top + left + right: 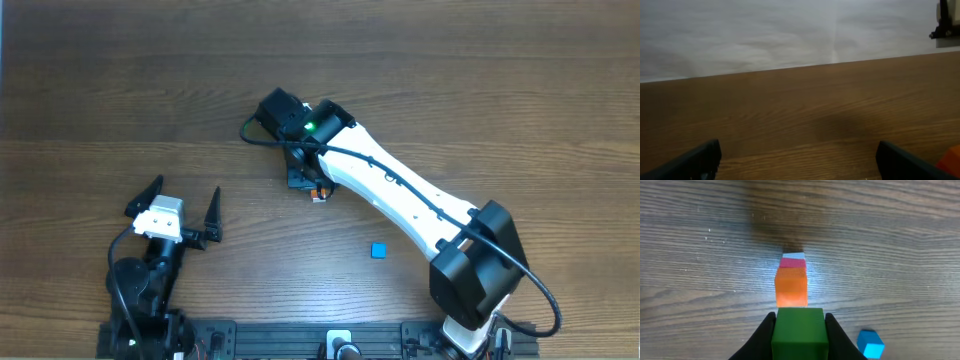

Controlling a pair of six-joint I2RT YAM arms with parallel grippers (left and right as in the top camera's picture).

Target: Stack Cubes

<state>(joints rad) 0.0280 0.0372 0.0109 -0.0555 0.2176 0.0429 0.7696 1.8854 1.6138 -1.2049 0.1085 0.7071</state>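
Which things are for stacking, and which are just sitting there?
For the job: green toy cube in the right end effector, orange toy cube, red toy cube, small blue toy cube.
Just there: open left end effector, brown wooden table.

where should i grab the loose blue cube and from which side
Take the blue cube by two opposite side faces, coming straight down from above. It sits flat and alone on the table, apart from the stack, with room on every side. The left gripper is open; the right gripper holds the green cube.
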